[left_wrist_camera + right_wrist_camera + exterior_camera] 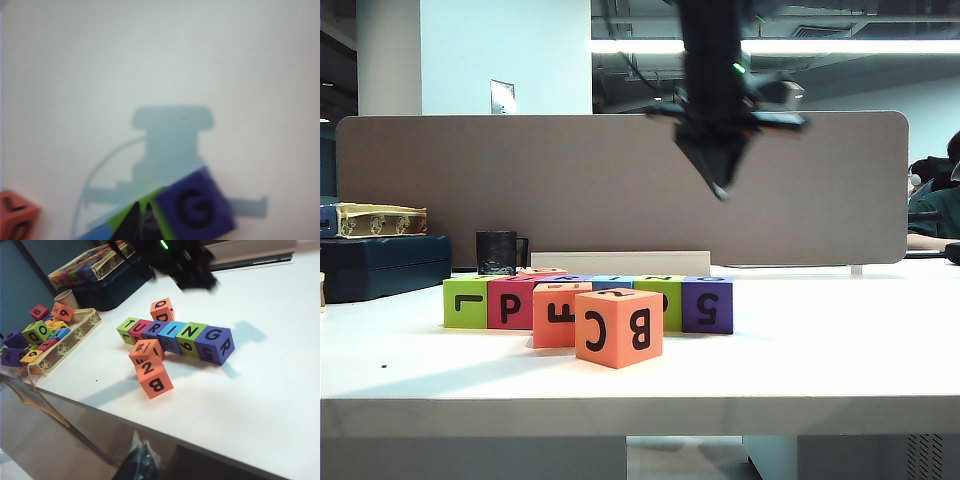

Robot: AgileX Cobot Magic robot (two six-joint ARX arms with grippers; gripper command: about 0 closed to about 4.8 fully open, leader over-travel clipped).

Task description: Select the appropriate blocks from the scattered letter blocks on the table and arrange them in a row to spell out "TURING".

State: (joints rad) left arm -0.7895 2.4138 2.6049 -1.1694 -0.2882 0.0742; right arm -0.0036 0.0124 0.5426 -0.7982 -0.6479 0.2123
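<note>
Blocks (pixel 175 335): six foam cubes set touching in one row on the table (pixel 260 405), top faces reading T, U, R, I, N, G as seen from the right wrist camera. Order along the row: lime green T (pixel 128 327), magenta U (pixel 140 330), purple R (pixel 154 333), blue I (pixel 172 335), lime green N (pixel 191 336), purple G (pixel 215 343). From the exterior camera the same row stands behind two orange cubes, with the lime green end cube (pixel 466 302) at the left and the purple end cube (pixel 708 304) at the right.

Orange cube marked C and B (pixel 619 326): nearest the front edge of the table, just ahead of the row.

Orange cube marked F (pixel 557 314): between that cube and the row, touching or nearly touching both.

Third orange cube (pixel 162 309): lettered Q on top, on the far side of the row, close beside it.

Left gripper (pixel 720 185): hangs in the air above the table, pointing down, over the right-hand end of the row, well clear of the cubes. Fingers pressed together, nothing between them. Its wrist camera looks down on the purple G cube (pixel 197 210), blurred, with the dark fingertips (pixel 132 225) at the frame edge.

Right gripper (pixel 142 460): only a dark tip shows low in its own wrist view, off the near edge of the table, away from all cubes; the fingers are shut.

Black mug (pixel 499 252): at the back of the table, behind the row.

Tray of spare cubes (pixel 50 340): at the table's left side, apart from the row.
</note>
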